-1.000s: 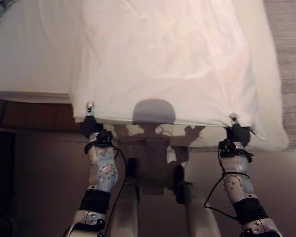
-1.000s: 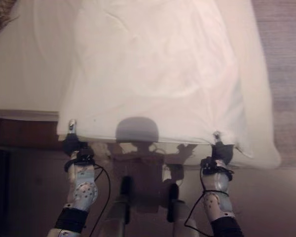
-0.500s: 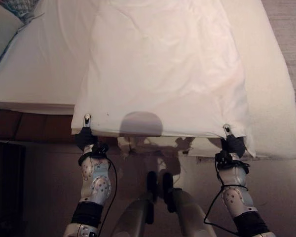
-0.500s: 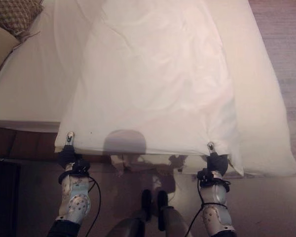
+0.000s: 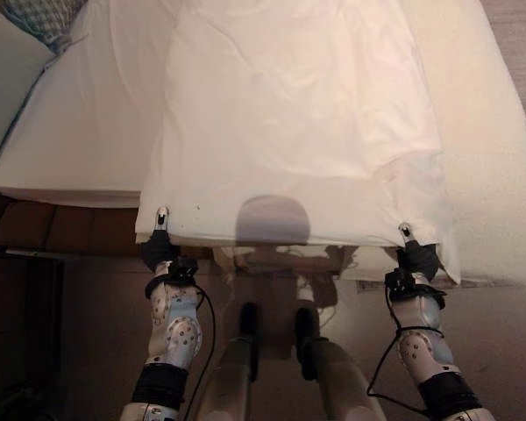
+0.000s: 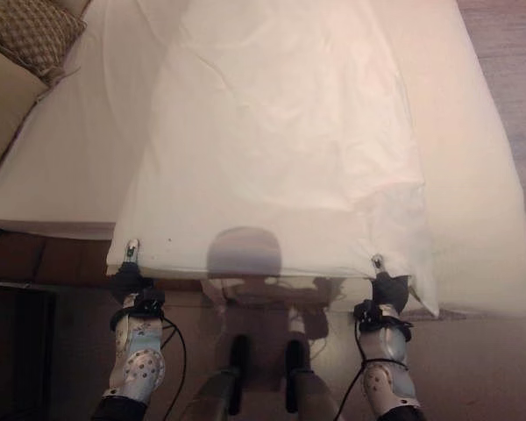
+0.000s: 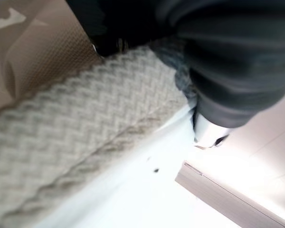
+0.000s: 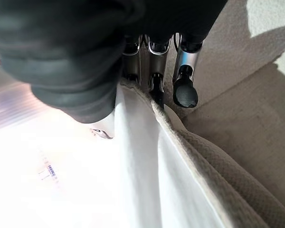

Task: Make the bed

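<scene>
**Both hands grip the sheet's near corners at the foot of the bed**

A bed (image 5: pixel 61 149) takes up the upper and middle part of the head views, its pale mattress reaching from the left edge of the frame to the right. A patterned cushion (image 6: pixel 26 35) lies in the upper left corner, beside a beige panel that runs down the left edge. Below the mattress at the left, a dark brown bed frame (image 5: pixel 61 230) shows, and a brownish floor (image 5: pixel 491 333) takes up the bottom of the frame. A strip of grey carpet (image 6: pixel 517 53) shows in the upper right corner.

A white sheet (image 5: pixel 298 123) lies spread over the middle of the mattress, lightly creased, with its near edge running across the centre of the frame, just past the mattress edge. A fold bunches near its lower right corner.

The left hand (image 5: pixel 160 248) is at the sheet's lower left corner, closed on the cloth, with one fingertip showing above the hem. The right hand (image 5: pixel 417 259) is at the lower right corner, likewise clamped on the sheet. In the right wrist view the fingers (image 8: pixel 185 90) curl down over a textured woven hem (image 8: pixel 213 161) with the white cloth beneath them. In the left wrist view the same woven edging (image 7: pixel 85 137) runs close past the hand's dark cover
</scene>
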Motion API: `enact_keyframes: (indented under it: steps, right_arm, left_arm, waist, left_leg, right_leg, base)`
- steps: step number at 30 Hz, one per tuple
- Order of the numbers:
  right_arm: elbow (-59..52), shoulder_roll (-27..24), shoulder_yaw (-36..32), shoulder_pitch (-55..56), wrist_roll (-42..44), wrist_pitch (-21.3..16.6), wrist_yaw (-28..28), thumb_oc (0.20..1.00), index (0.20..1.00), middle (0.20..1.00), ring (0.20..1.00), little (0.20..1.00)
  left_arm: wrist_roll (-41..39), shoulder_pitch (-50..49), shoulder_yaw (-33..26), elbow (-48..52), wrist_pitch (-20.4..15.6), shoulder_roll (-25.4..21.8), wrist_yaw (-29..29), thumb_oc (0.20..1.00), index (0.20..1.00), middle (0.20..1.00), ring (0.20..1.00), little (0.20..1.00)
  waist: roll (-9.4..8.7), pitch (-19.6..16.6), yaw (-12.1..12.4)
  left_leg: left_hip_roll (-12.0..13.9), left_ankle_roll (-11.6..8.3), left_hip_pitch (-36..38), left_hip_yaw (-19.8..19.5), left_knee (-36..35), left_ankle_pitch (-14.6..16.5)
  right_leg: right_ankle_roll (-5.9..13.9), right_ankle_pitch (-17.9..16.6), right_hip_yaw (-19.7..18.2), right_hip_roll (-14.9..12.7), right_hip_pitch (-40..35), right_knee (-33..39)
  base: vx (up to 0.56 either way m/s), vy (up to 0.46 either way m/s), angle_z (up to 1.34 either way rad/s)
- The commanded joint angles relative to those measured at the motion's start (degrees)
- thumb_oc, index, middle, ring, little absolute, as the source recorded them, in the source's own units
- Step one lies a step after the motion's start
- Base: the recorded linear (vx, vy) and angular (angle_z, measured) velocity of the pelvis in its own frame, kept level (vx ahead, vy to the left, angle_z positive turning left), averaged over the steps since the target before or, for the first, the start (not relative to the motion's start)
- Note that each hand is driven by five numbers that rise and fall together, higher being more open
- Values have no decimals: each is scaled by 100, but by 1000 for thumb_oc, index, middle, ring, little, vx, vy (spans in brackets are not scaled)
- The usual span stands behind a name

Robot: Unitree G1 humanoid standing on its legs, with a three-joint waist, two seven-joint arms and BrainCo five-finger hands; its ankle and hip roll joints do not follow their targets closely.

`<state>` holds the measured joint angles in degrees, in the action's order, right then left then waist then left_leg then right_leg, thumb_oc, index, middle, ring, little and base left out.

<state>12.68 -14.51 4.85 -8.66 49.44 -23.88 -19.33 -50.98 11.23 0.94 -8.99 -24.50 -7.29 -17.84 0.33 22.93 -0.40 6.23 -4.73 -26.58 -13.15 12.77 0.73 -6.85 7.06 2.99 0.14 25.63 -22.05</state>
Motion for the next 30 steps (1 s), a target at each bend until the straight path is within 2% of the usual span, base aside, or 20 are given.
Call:
enact_keyframes:
  steps: [1,2,4,5,6,7,8,9,11,12,13,14,15,19,22,24,25,27,28,30]
  right_arm:
    - [-254,-234,-492,9,-57,-565,-149,200,200,200,200,200]
    - [-243,-209,-425,-9,-75,-545,-131,200,200,200,200,200]
    - [-301,-163,-522,48,-135,-515,-176,200,200,200,200,200]
    - [-400,-110,-619,82,-190,-551,-229,200,200,200,200,200]
    - [-388,-45,-718,119,-287,-491,-312,200,200,200,200,200]
    - [-486,-16,-693,136,-248,-496,-277,200,200,200,200,200]
    - [-488,-15,-693,136,-249,-495,-278,200,200,200,200,200]
    - [-515,69,-633,147,-171,-470,-218,200,200,200,200,200]
    - [-436,124,-571,101,-324,-368,-159,200,200,200,200,200]
    - [-460,172,-483,101,-345,-341,-109,200,200,200,200,200]
    - [-476,153,-446,112,-339,-306,-52,200,200,200,200,200]
    - [-474,116,-412,124,-370,-280,-17,200,200,200,200,200]
    - [-461,84,-390,174,-371,-256,50,200,200,200,200,200]
    - [-460,111,-336,334,-232,-284,154,200,200,200,200,200]
    - [-537,37,-396,475,-249,-281,165,200,200,200,200,200]
    - [-551,19,-391,474,-274,-266,157,200,200,200,200,200]
    - [-522,-77,-428,524,-314,-267,132,200,200,200,200,200]
    - [-519,-111,-463,527,-340,-247,101,200,200,200,200,200]
    - [-611,-231,-583,531,-418,-270,36,200,200,200,200,200]
    - [-664,-438,-795,537,-611,-315,-76,200,200,200,200,200]
  left_arm:
    - [241,-212,-528,635,-622,-379,-60,200,200,200,200,200]
    - [217,-223,-504,594,-657,-399,-31,200,200,200,200,200]
    - [252,-97,-405,569,-665,-541,-26,200,200,200,200,200]
    - [204,-31,-323,574,-638,-604,7,200,200,200,200,200]
    - [246,-53,-297,541,-614,-610,37,200,200,200,200,200]
    - [176,-93,-264,531,-612,-636,88,200,200,200,200,200]
    - [173,-91,-264,529,-613,-637,92,200,200,200,200,200]
    - [68,-191,-263,501,-582,-621,166,200,200,200,200,200]
    - [221,-479,-376,613,-517,-750,260,200,200,200,200,200]
    - [263,-560,-404,642,-489,-769,240,200,200,200,200,200]
    - [292,-580,-394,655,-458,-765,252,200,200,200,200,200]
    - [333,-536,-395,628,-471,-770,246,200,200,200,200,200]
    - [321,-552,-440,657,-420,-738,246,200,200,200,200,200]
    - [424,-691,-488,663,-305,-667,156,200,200,200,200,200]
    - [466,-721,-472,702,-307,-633,146,200,200,200,200,200]
    - [447,-718,-473,691,-322,-611,139,200,200,200,200,200]
    - [357,-741,-437,631,-327,-507,163,200,200,200,200,200]
    - [334,-759,-461,635,-334,-478,160,200,200,200,200,200]
    - [275,-768,-479,611,-369,-378,169,200,200,200,200,200]
    - [265,-662,-445,564,-412,-326,179,200,200,200,200,200]
  waist:
    - [-55,-270,261]
    - [-34,-294,310]
    - [-82,-243,311]
    - [-93,-235,273]
    - [-115,-259,233]
    - [-95,-256,216]
    - [-98,-279,214]
    - [-89,-302,244]
    - [-142,-396,364]
    - [-141,-447,379]
    - [-121,-469,330]
    - [-130,-470,274]
    - [-173,-440,235]
    - [-311,-391,134]
    - [-277,-372,72]
    - [-244,-362,81]
    - [-110,-404,70]
    - [-55,-415,78]
    - [55,-372,27]
    - [148,-185,6]
  left_leg:
    - [417,-12,381,360,-1393,-1111]
    - [421,-39,439,373,-1379,-1057]
    - [161,-72,190,528,-968,-850]
    - [-86,-54,110,666,-629,-640]
    - [-473,-50,-110,755,21,-442]
    - [-687,64,-142,796,348,-171]
    - [-694,70,-179,798,357,-182]
    - [-818,190,-74,940,354,-4]
    - [-960,342,5,1266,349,138]
    - [-1006,402,37,1307,328,156]
    - [-1098,462,110,1284,219,121]
    - [-1162,487,174,1303,137,117]
    - [-1308,504,313,1411,0,114]
    - [-1537,457,751,1534,-512,7]
    - [-1610,406,901,1597,-648,-47]
    - [-1602,426,896,1659,-613,-32]
    - [-1572,445,854,1758,-503,-8]
    - [-1558,427,832,1809,-440,4]
    - [-1535,241,557,1962,337,-59]
    - [-1298,-573,-21,2097,1348,-885]
  right_leg:
    - [1143,-174,-443,-441,-84,134]
    - [1224,-310,-433,-513,-47,168]
    - [1468,-640,-447,-900,-210,587]
    - [1566,-804,-392,-1161,-452,948]
    - [1636,-1261,-378,-1496,-587,1221]
    - [1622,-1443,-428,-1623,-620,1302]
    - [1629,-1462,-431,-1629,-592,1314]
    - [1629,-1746,-326,-1836,-743,1652]
    - [1655,-2260,276,-2091,-804,2009]
    - [1622,-2157,469,-2049,-863,2091]
    - [1540,-1875,351,-1854,-864,1945]
    - [1462,-1614,230,-1584,-774,1779]
    - [1329,-1165,315,-1052,-622,1609]
    - [1223,-942,422,-142,-397,1325]
    - [1184,-866,340,63,-420,1285]
    - [1152,-875,382,8,-488,1327]
    - [1121,-891,263,-23,-558,1463]
    - [1123,-920,243,-18,-591,1531]
    - [1078,-867,191,-65,-695,1563]
    - [934,-777,228,-106,-734,1446]
  base:
    - [69,592,-8]
    - [22,683,-11]
    - [-9,545,-5]
    - [53,647,17]
    - [99,755,32]
    - [62,528,33]
    - [107,556,21]
    - [115,546,21]
    - [139,663,-14]
    - [106,522,-71]
    - [77,475,-81]
    - [40,558,-31]
    - [18,472,-2]
    - [41,223,-7]
    - [31,86,-11]
    - [11,50,-11]
    - [35,22,-18]
    - [24,-8,-18]
    - [-30,-76,-11]
    - [-63,-104,11]
